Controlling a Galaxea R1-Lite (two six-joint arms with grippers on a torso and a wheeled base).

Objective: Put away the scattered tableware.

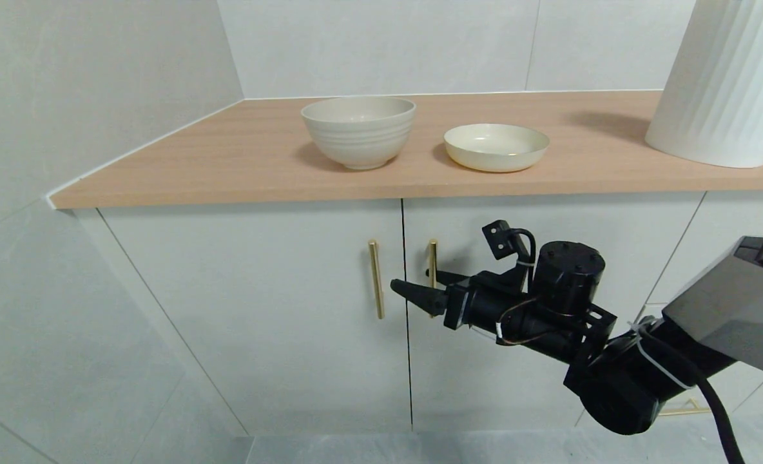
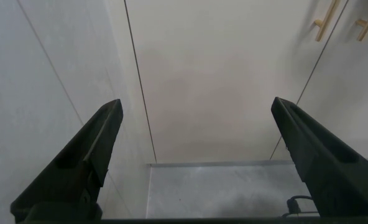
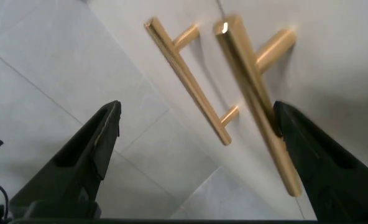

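Observation:
A cream ribbed bowl (image 1: 359,130) and a shallow cream dish (image 1: 496,147) stand side by side on the wooden counter (image 1: 227,161). Below them, the white cabinet has two doors with gold bar handles, the left one (image 1: 375,278) and the right one (image 1: 432,261). My right gripper (image 1: 417,283) is open at the right door's handle (image 3: 249,93), which lies between its fingers; the left door's handle (image 3: 187,84) is just beyond. My left gripper (image 2: 196,107) is open and holds nothing, low in front of the cabinet's left door (image 2: 221,81).
A tall white ribbed container (image 1: 729,84) stands at the counter's right end. Tiled walls close the corner on the left and behind. Grey floor (image 2: 234,193) runs under the cabinet. Both cabinet doors are closed.

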